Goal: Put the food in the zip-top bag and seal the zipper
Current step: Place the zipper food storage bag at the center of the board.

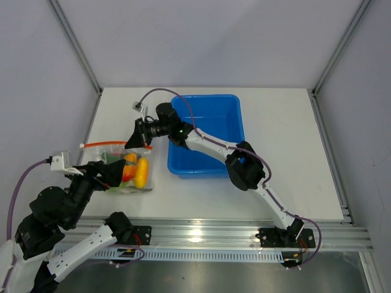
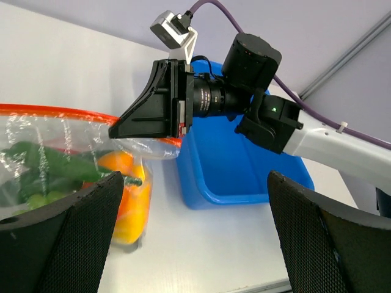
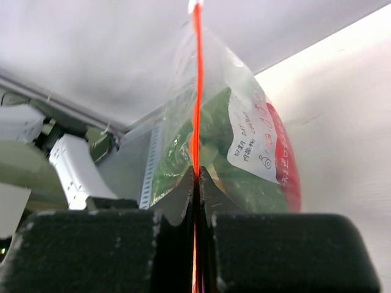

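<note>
1. Top external view: we see the zip-top bag [image 1: 125, 177] resting on the white desk [image 1: 293, 152], just left of a blue bin [image 1: 208, 131], with yellow, orange and green food [image 1: 139, 171] inside it.
2. The right claw [image 1: 131, 144] is pinched fully closed on the bag's orange-red zipper [image 1: 107, 145], near its end beside the bin.
3. The left claw [image 1: 112, 176] stands wide apart over the bag's near side, gripping nothing.
</note>
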Tool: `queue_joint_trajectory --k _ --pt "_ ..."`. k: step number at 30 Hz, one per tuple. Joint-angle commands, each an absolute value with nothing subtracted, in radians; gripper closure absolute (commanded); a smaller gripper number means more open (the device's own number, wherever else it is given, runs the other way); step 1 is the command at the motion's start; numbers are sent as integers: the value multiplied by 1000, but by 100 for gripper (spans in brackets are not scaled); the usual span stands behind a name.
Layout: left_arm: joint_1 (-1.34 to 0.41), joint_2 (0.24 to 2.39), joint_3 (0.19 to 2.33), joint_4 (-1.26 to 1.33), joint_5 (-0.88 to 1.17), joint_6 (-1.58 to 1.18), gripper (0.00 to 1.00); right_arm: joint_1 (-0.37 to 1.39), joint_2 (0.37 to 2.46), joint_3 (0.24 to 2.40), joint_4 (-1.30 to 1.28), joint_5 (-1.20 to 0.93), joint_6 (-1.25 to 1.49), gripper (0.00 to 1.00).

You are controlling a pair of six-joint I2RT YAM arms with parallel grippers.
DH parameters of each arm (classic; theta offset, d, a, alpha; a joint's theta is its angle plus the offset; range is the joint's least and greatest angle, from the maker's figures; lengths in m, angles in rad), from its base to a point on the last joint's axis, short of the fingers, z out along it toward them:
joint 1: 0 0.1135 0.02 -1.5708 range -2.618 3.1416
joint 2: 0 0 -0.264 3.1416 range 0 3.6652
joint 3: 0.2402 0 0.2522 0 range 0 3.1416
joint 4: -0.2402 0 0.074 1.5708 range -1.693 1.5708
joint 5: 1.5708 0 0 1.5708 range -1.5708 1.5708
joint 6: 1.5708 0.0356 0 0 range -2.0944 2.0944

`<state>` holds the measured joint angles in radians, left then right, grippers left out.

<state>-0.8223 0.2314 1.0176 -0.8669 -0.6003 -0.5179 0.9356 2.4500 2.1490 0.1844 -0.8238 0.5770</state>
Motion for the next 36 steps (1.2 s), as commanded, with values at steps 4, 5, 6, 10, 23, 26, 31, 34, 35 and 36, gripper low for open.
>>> queue_joint_trajectory --k 4,5,6,10,23,26,31,34,35,36 --pt "-824 258 1022 -790 -632 -430 1 899 2514 2318 149 -821 586 100" --pt "-824 258 1019 -790 -632 -430 1 899 2528 2325 131 -813 559 100" --pt "-825 261 1016 -792 -634 -430 1 900 2534 2339 102 -805 548 100" --pt "-825 258 1011 -795 -629 -431 1 899 2560 2364 43 -766 503 100" --pt "-825 233 989 -831 -634 -492 1 903 2563 2368 -129 -631 387 100" --pt "-825 238 991 -834 -618 -495 1 914 2562 2378 -170 -555 357 100" --pt "-824 239 986 -856 -618 -517 0 920 2583 2427 -228 -422 328 100" --pt "-824 229 988 -873 -624 -522 1 920 2606 2476 -252 -358 313 92" --pt "-824 224 991 -877 -626 -523 0 920 2621 2493 -259 -344 310 80" --pt "-824 218 992 -888 -626 -525 1 916 2628 2522 -262 -335 308 73"
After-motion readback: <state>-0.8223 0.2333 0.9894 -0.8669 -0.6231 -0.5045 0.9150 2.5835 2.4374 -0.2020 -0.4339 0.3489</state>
